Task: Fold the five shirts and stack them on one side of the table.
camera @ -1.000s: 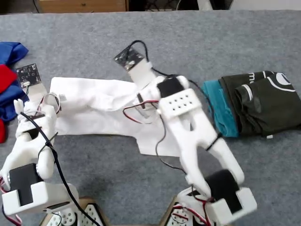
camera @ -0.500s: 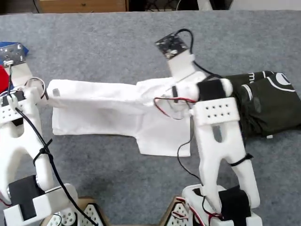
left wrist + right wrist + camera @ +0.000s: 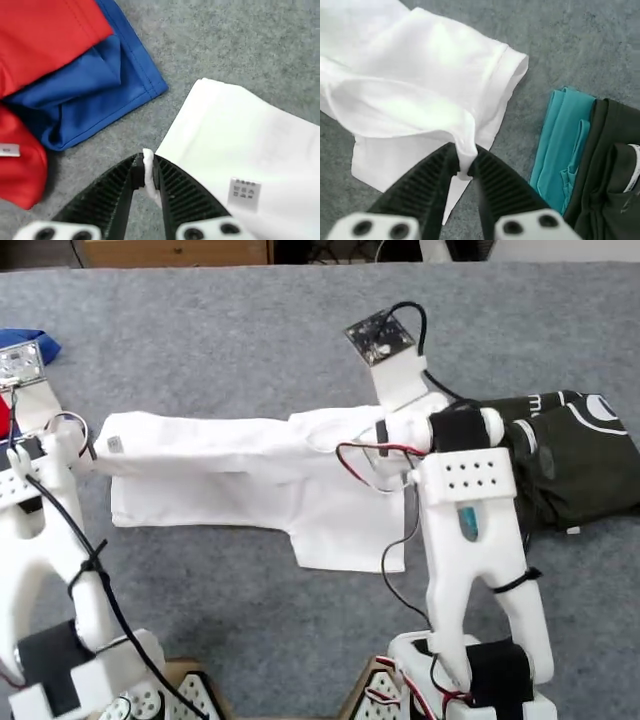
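A white shirt (image 3: 240, 475) lies stretched across the middle of the grey table, pulled taut between both arms. My left gripper (image 3: 145, 172) is shut on the white shirt's (image 3: 250, 155) edge at the table's left, near a sewn-in label. My right gripper (image 3: 462, 162) is shut on a pinched fold of the white shirt (image 3: 420, 100) at its right end. In the high view the left gripper (image 3: 75, 455) holds the shirt's left end and the right gripper (image 3: 385, 435) its right end. A folded dark shirt (image 3: 575, 455) lies on a teal shirt (image 3: 565, 145) at the right.
A blue shirt (image 3: 95, 85) and a red shirt (image 3: 40, 35) lie crumpled at the table's far left, close to my left gripper. The grey carpet-like table surface (image 3: 200, 330) stretches behind the white shirt. Wires hang from the right arm (image 3: 470, 530) over the shirt.
Both grippers have drawn apart, the left toward the table's left and the right toward its right, pulling the crumpled white shirt into a long taut band.
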